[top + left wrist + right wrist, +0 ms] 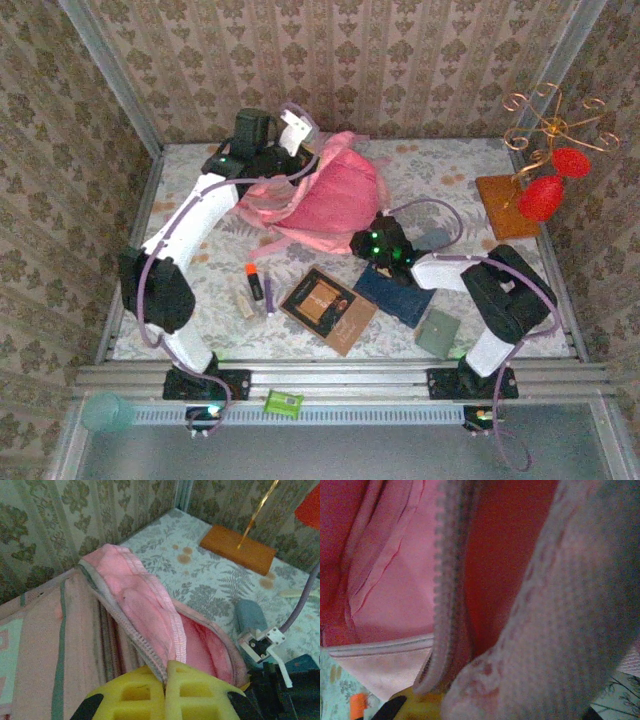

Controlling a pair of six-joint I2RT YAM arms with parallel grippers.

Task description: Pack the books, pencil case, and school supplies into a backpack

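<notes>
Ok so the left gripper (166, 682) has its yellow pads pressed together. It's pinching the zip edge of the backpack (335, 195) flap and holding it up, so the pocket gapes and I can see pink lining in the left wrist view. The backpack lies at the far middle of the table (440, 170).

The right gripper (365, 240) is right up against the bag's near right edge. In its wrist view, pink fabric, zip teeth and a strap sit very close, with a bit of yellow finger (420, 705) at the bottom. I honestly can't tell if it's spread or closed on anything.

Out on the table, the dark brown book (328, 308) and navy book (395, 292) lie flat side by side, nearer than the bag. The marker (254, 280), purple pen (268, 296) and beige block (243, 300) sit just left of them.
</notes>
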